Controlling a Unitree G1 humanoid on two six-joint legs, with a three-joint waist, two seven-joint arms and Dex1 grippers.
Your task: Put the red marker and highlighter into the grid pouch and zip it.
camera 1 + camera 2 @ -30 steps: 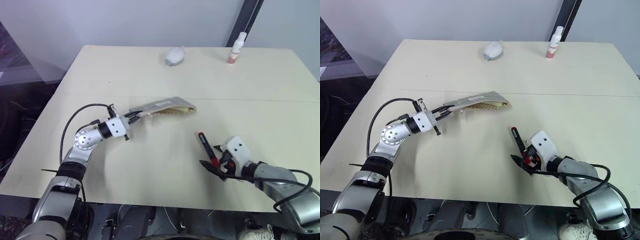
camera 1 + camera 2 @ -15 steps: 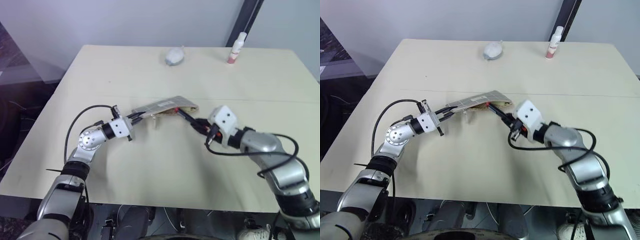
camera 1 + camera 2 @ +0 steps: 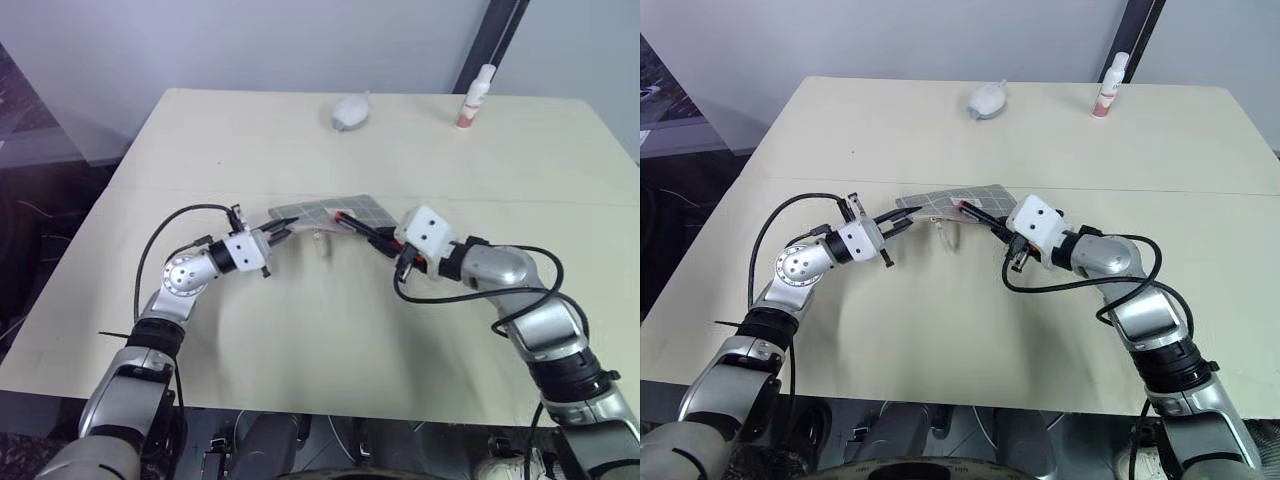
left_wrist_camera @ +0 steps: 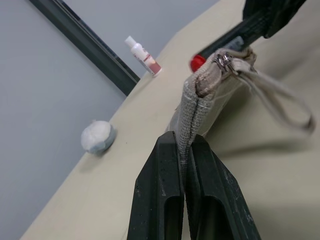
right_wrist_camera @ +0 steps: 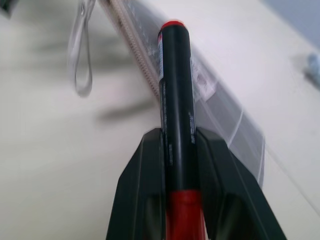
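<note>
Since a second ago the right gripper (image 5: 181, 165) has carried the marker (image 5: 176, 95) up off the near tabletop (image 3: 300, 340) to the pouch's (image 3: 335, 210) mouth. The pouch hangs above the tabletop's middle, long axis running left to right, its left edge pinched in the left gripper's (image 4: 186, 165) closed jaws. The marker, clamped in the right jaws, slants up and left, its tip at the pouch's zipper edge.

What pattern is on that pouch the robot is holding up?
Grey with white grid lines; the grid pouch shows it best in the left eye view.
</note>
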